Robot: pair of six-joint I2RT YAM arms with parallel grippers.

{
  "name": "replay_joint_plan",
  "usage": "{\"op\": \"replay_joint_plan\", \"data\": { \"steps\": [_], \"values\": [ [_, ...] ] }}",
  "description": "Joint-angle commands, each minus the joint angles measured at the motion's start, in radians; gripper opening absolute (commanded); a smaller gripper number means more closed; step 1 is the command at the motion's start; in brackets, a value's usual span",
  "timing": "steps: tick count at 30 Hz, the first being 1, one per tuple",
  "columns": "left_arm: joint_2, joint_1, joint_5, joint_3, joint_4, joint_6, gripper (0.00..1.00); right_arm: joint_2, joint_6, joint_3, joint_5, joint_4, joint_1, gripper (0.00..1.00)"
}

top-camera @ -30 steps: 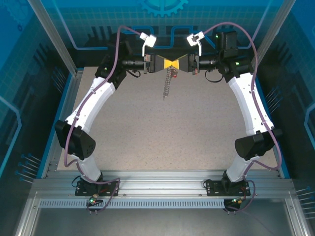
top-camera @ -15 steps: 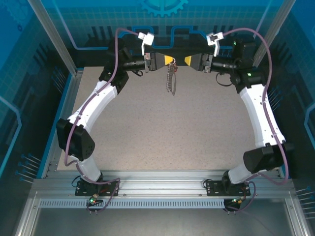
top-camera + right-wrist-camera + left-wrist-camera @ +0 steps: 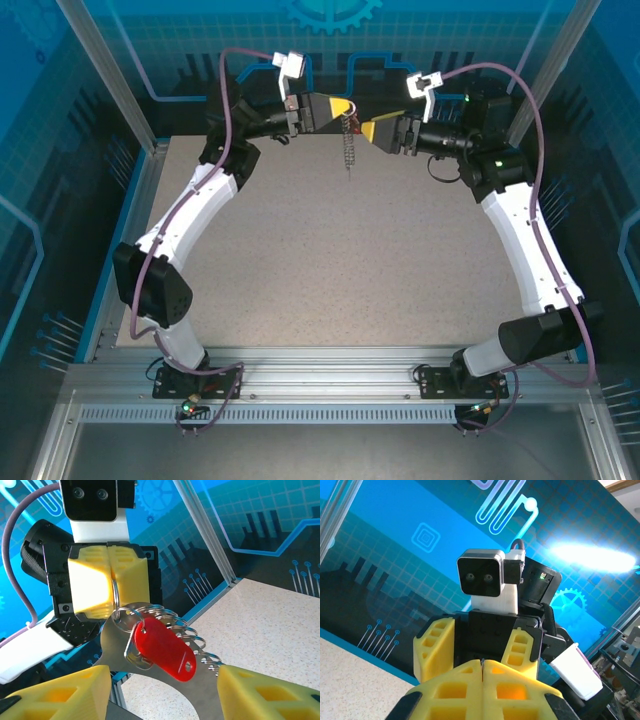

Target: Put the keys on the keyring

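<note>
Speckled beige table (image 3: 330, 260) lay below both pincers. Left gripper (image 3: 111, 575) pinched shut on keyring (image 3: 115, 655) via silvery split ring; flat grey metal loop hung beneath its yellow fingers (image 3: 87, 585). Right gripper (image 3: 162, 695) spread wide, flanking keyring. Red plastic-headed key (image 3: 162, 647) dangled on keyring, ahead of its parted fingers.

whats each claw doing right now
left claw: shut on a small ring of the keyring.
right claw: open, one finger on each side of the keyring and red key, gripping nothing.
</note>
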Motion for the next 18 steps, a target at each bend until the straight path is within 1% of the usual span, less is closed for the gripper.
{"op": "replay_joint_plan", "data": {
  "steps": [1,10,12,14,15,18],
  "values": [
    [-0.01,0.0,-0.016,0.036,0.073,-0.043,0.0,0.013,-0.018,0.031,0.009,0.009,0.019,0.59],
    [-0.009,-0.002,-0.015,0.041,0.074,-0.05,0.0,0.068,-0.015,0.08,0.007,0.021,0.062,0.58],
    [-0.01,-0.002,-0.015,0.04,0.075,-0.05,0.0,0.082,-0.014,0.092,0.006,0.021,0.067,0.56],
    [-0.01,-0.002,-0.016,0.039,0.075,-0.048,0.0,0.095,-0.011,0.102,0.006,0.022,0.069,0.51],
    [-0.009,-0.002,-0.017,0.038,0.074,-0.049,0.0,0.101,-0.01,0.109,0.004,0.022,0.07,0.46],
    [-0.009,-0.002,-0.03,0.034,0.073,-0.042,0.0,0.108,-0.017,0.12,-0.009,0.009,0.069,0.24]
  ]
}}
